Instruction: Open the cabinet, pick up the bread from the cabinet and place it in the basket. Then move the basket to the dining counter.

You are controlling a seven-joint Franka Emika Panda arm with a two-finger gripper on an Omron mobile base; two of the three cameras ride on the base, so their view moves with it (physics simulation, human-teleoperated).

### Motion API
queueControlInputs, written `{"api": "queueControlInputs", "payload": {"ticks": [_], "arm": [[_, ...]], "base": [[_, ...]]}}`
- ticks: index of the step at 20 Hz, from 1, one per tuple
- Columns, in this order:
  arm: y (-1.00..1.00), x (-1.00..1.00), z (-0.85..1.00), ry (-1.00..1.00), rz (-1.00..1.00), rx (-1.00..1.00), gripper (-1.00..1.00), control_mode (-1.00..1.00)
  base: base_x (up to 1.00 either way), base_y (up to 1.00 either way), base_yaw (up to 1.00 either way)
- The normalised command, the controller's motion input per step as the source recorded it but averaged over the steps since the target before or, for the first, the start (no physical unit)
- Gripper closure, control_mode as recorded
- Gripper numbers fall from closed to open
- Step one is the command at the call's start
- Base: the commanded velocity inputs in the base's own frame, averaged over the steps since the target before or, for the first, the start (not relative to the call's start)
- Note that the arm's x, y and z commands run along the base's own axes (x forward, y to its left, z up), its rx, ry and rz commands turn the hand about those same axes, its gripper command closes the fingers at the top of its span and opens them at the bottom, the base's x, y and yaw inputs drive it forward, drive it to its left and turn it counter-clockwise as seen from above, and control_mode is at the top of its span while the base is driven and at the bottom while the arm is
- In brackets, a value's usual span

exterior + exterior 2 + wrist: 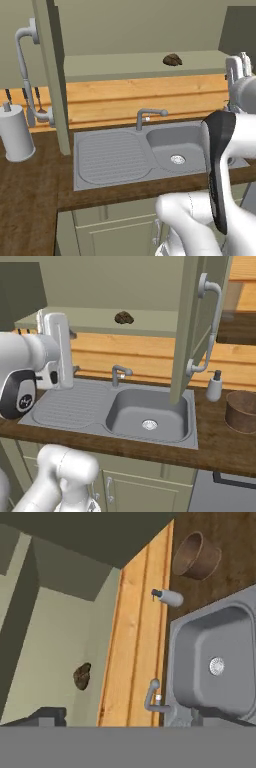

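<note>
The sage-green cabinet (pixel 125 66) above the sink stands open, its doors (pixel 52 75) (pixel 192 321) swung out. The bread (pixel 172 60) (pixel 124 318) (pixel 82 676), a small dark brown lump, lies on the cabinet's bottom shelf. The round brown basket (pixel 242 411) (pixel 196 556) sits on the worktop right of the sink. My gripper (pixel 131 716) is open with nothing between its fingers, held in front of the cabinet and short of the bread. The hand view is rolled sideways. The dining counter is out of view.
A grey sink (pixel 150 150) with a faucet (pixel 147 116) lies below the cabinet. A soap dispenser (pixel 214 386) stands between sink and basket. A paper towel roll (pixel 16 134) is at the left. The open doors' bar handles (pixel 210 326) (pixel 25 65) jut out on both sides.
</note>
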Motion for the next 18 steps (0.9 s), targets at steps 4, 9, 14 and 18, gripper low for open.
{"api": "queueControlInputs", "payload": {"ticks": [4,9,14,18], "arm": [[0.00,-0.16,-0.08,0.35,0.59,-0.92,-1.00,-1.00],[-0.08,0.27,0.00,0.02,0.57,-0.74,-1.00,-1.00],[-0.20,0.42,0.27,0.10,0.47,-0.61,-1.00,-1.00],[-0.17,1.00,0.06,0.07,0.18,-0.43,-1.00,-1.00]], "base": [[0.00,0.00,0.00],[0.00,0.00,0.00],[0.00,0.00,0.00],[0.00,0.00,0.00]]}}
